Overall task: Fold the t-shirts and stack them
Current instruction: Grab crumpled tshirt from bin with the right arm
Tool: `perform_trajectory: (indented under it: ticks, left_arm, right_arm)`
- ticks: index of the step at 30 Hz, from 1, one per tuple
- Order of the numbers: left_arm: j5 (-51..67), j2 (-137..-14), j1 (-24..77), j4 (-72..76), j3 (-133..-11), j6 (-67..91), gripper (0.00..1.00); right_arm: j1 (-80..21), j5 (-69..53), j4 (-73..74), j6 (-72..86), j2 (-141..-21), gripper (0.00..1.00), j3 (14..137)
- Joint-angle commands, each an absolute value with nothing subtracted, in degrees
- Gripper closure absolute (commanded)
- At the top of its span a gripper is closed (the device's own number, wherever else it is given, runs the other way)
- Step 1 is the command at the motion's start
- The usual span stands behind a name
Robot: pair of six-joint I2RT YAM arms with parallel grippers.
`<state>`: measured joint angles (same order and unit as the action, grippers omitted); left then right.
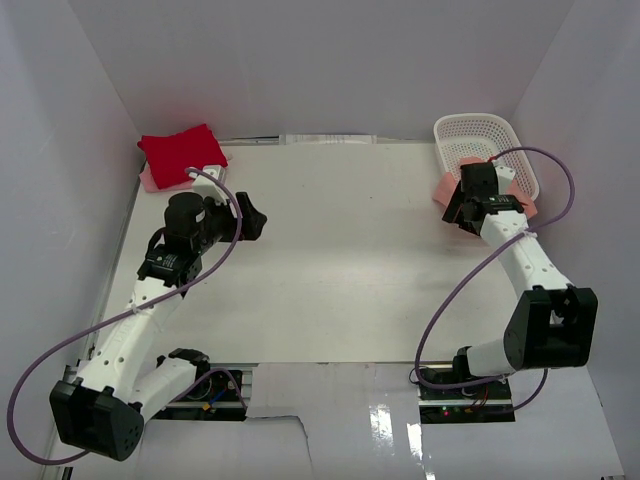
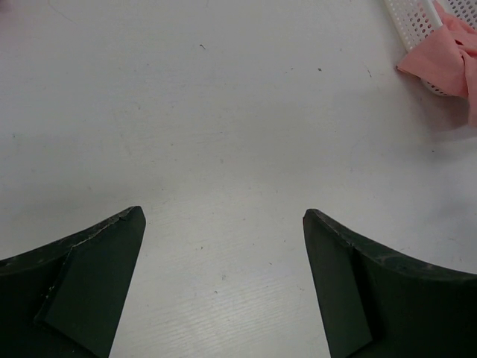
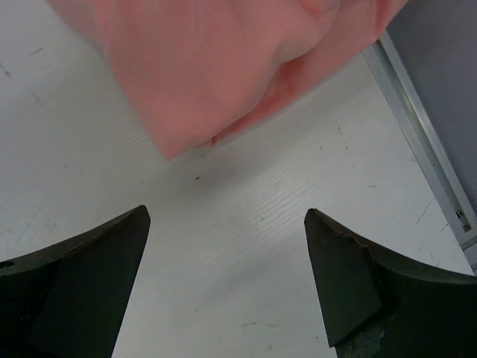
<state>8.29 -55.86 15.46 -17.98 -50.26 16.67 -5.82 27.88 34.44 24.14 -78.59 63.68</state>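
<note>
A folded bright red t-shirt (image 1: pixel 180 153) lies at the far left corner on top of a pale pink t-shirt (image 1: pixel 149 181), whose edge peeks out beneath it. A salmon-pink t-shirt (image 1: pixel 445 186) hangs out of the white basket (image 1: pixel 478 135) at the far right; it also shows in the right wrist view (image 3: pixel 216 60) and in the left wrist view (image 2: pixel 443 60). My right gripper (image 3: pixel 227 216) is open and empty over bare table just short of the salmon-pink cloth. My left gripper (image 2: pixel 223 216) is open and empty above the table, near the red stack.
The white lattice basket (image 2: pixel 414 19) stands at the far right corner. A metal rail (image 3: pixel 417 123) runs along the table's right edge. White walls enclose the table on three sides. Purple cables loop from both arms.
</note>
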Motion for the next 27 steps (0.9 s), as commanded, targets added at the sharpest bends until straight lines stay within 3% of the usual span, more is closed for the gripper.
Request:
perform_trajectory:
  ticks: [1, 15, 20, 24, 25, 26, 27]
  left_arm:
    - [10.46, -53.88, 15.29, -17.93, -51.42, 15.47, 0.02]
    - [14.06, -52.73, 15.29, -16.44, -50.80, 14.59, 0.02]
    - [14.15, -52.82, 15.29, -16.43, -50.80, 14.24, 0.02]
    - [14.24, -52.65, 15.29, -16.17, -50.54, 14.24, 0.02]
    - [14.33, -52.82, 15.29, -16.08, -50.62, 14.15, 0.02]
    - [14.33, -52.82, 15.29, -16.08, -50.62, 14.15, 0.02]
    - [14.33, -52.82, 15.38, -16.17, -50.63, 14.06, 0.02]
  right_arm:
    - [-3.97, 34.53, 34.63, 26.45, -81.98, 0.09, 68.28]
    - [7.29, 27.97, 27.16, 22.76, -91.58, 0.10, 74.36]
    - [8.00, 25.40, 24.71, 22.77, -95.45, 0.03, 75.15]
    - [8.00, 21.45, 22.76, 22.32, -95.71, 0.35, 75.32]
    - [8.00, 21.10, 22.76, 22.24, -95.89, 0.52, 75.67]
    - [8.00, 20.31, 22.85, 22.06, -95.89, 0.59, 76.37]
    - [8.00, 20.22, 22.94, 21.71, -95.80, 0.73, 76.81]
